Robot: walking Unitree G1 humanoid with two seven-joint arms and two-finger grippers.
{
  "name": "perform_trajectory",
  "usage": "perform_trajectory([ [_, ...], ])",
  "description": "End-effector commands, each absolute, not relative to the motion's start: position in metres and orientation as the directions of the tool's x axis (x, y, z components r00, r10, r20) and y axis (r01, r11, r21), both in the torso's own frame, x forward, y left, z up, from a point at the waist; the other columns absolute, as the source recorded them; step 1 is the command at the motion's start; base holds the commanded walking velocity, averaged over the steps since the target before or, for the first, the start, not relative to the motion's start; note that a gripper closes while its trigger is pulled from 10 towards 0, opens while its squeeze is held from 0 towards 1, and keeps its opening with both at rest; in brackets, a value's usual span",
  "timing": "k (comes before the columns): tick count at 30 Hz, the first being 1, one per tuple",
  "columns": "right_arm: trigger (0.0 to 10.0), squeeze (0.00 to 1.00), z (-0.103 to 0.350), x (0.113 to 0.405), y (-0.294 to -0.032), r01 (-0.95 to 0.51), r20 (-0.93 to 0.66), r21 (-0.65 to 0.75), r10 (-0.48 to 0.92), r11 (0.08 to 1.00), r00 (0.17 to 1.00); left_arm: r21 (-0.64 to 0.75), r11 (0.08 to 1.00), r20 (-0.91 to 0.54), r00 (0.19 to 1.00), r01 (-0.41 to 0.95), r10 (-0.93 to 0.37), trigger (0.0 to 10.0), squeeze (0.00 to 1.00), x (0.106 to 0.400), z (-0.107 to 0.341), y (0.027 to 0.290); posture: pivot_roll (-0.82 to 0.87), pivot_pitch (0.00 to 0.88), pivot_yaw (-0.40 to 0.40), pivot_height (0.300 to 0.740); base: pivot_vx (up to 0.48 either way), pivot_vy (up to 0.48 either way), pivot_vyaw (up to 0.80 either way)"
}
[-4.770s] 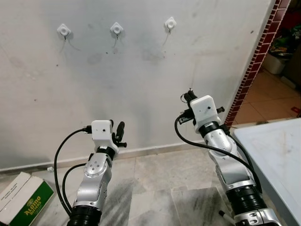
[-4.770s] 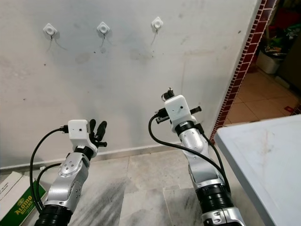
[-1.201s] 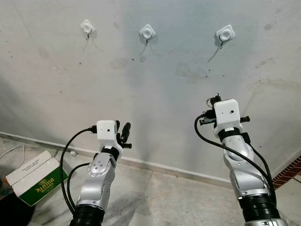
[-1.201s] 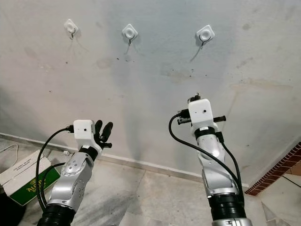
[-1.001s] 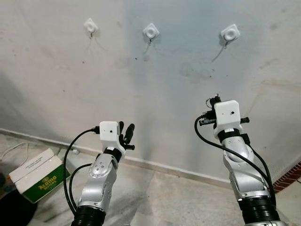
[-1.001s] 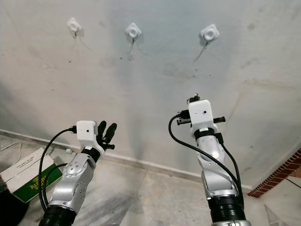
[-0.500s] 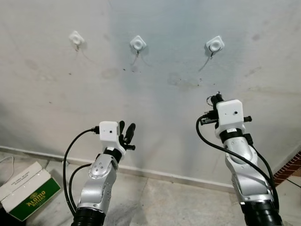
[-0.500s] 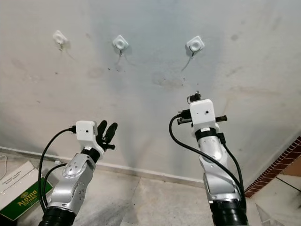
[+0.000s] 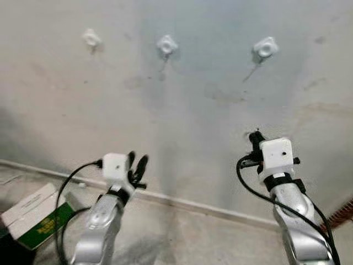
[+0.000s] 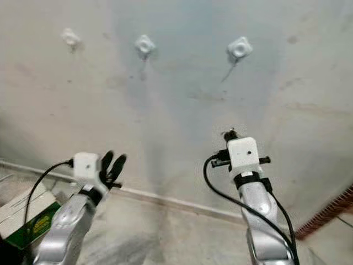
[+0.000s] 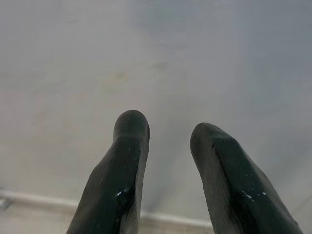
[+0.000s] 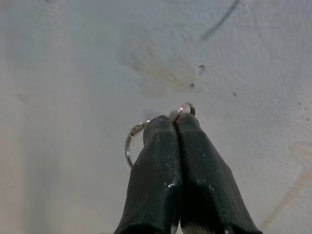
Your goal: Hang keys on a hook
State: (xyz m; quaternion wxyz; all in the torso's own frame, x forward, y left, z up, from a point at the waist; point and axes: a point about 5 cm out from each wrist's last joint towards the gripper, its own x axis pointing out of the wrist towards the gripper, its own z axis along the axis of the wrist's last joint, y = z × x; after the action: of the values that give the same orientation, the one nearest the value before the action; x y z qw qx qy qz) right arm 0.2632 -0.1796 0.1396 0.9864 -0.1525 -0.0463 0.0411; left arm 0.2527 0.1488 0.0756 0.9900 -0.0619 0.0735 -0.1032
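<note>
While right end effector (image 12: pixel 174 122) pinches key ring (image 12: pixel 130 141) below hooks (image 9: pixel 265 48), left end effector (image 11: pixel 168 129) stands spread, empty.

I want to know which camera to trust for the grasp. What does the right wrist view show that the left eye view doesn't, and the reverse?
Right wrist view alone: the right claw pressed shut on a thin metal key ring, whose loops peek out past the fingertips.

Left eye view alone: three white wall hooks, left, middle and right, high above both arms; the left claw, open; a green and white box on the floor.

Both: the stained pale wall that the right claw faces.
</note>
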Motion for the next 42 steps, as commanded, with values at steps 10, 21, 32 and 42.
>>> perform_trajectory([
  [10,10.0,0.0,0.138,0.233,-0.192,-0.069,0.015,-0.293,0.077,0.954,0.997,-0.11,0.978,-0.119,0.975,0.176,-0.189,10.0,0.0,0.236,0.089,0.161,-0.08,0.0,0.079,0.74,0.0,0.0,0.0],
  [21,10.0,0.0,0.139,0.224,-0.197,-0.071,-0.017,-0.299,0.069,0.952,0.998,-0.136,0.974,-0.137,0.97,0.181,-0.199,10.0,0.0,0.226,0.09,0.162,-0.08,0.0,0.078,0.74,0.0,0.0,0.0],
  [32,10.0,0.0,0.138,0.224,-0.194,-0.087,-0.03,-0.298,0.082,0.95,0.996,-0.142,0.973,-0.151,0.968,0.181,-0.202,10.0,0.0,0.221,0.089,0.162,-0.07,0.0,0.074,0.74,0.307,0.0,0.0],
  [42,10.0,0.0,0.135,0.222,-0.19,-0.105,-0.044,-0.292,0.096,0.951,0.994,-0.141,0.973,-0.165,0.964,0.185,-0.207,10.0,0.0,0.219,0.087,0.162,-0.07,0.0,0.075,0.74,0.328,0.0,0.0],
])
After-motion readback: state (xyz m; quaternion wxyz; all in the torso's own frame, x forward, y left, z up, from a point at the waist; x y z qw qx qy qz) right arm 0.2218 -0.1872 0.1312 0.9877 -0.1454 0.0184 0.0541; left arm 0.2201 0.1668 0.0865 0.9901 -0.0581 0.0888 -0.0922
